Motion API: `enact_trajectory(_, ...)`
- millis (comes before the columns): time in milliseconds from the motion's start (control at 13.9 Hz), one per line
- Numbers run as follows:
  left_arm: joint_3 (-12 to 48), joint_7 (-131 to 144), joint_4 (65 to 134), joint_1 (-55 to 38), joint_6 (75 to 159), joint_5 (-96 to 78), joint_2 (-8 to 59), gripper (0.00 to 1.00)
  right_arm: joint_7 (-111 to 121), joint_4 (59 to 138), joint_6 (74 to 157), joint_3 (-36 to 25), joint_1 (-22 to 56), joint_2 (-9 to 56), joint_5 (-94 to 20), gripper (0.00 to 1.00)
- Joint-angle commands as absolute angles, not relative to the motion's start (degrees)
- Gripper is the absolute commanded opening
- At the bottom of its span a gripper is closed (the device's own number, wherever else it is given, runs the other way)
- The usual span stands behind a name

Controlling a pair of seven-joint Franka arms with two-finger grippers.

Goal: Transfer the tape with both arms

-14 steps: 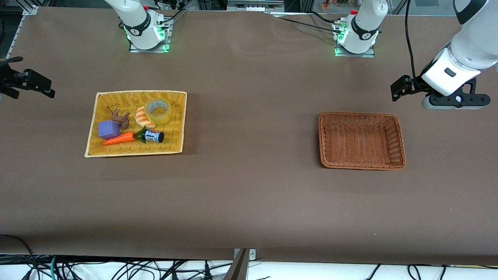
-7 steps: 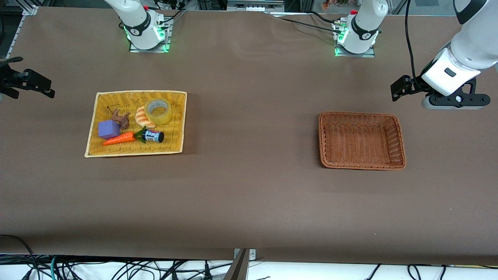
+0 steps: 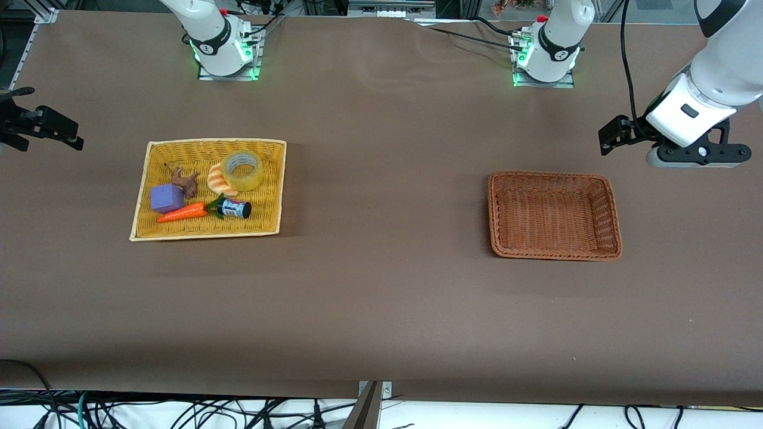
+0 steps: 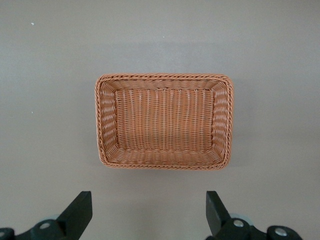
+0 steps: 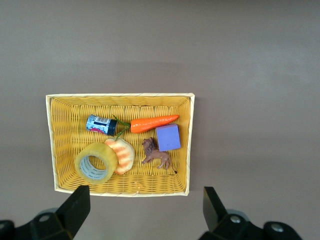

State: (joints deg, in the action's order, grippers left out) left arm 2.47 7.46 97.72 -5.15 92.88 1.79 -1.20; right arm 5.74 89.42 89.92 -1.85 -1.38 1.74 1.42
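The tape (image 3: pixel 242 170) is a yellowish translucent roll with a pale core. It lies in the yellow basket (image 3: pixel 208 142), in the corner farther from the front camera, and touches an orange-striped croissant toy (image 3: pixel 218 178). The right wrist view shows the tape (image 5: pixel 94 162) lying flat. My right gripper (image 5: pixel 146 205) hangs open and empty, high over the table at the right arm's end, apart from the yellow basket (image 5: pixel 120 95). My left gripper (image 4: pixel 149 210) hangs open and empty, over the table beside the brown basket (image 4: pixel 165 76). In the front view the left gripper (image 3: pixel 698 156) is at the left arm's end.
The yellow basket also holds a purple cube (image 3: pixel 166 198), a toy carrot (image 3: pixel 182 213), a brown animal figure (image 3: pixel 186 182) and a small dark can (image 3: pixel 235 208). The brown wicker basket (image 3: pixel 614 214) has nothing in it. Bare brown table lies between the two baskets.
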Motion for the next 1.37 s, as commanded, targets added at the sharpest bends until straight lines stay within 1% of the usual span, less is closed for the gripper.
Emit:
enact_trajectory(0, 2.5, 6.1, 98.3, -4.8, 93.1, 0.6, -2.2, 1.00, 5.7, 89.1, 89.5, -1.2, -2.1, 1.6, 2.0, 1.00)
enact_trajectory(1153, 2.5, 6.1, 98.3, -4.8, 93.1, 0.6, -2.2, 1.00, 5.6, 89.3, 89.2, -1.4, -2.3, 1.7, 1.9, 1.00)
enact_trajectory(1297, 2.5, 6.1, 98.3, -4.8, 93.1, 0.6, -2.2, 1.00, 5.7, 89.3, 89.2, -1.3, -2.2, 3.9, 2.0, 1.00)
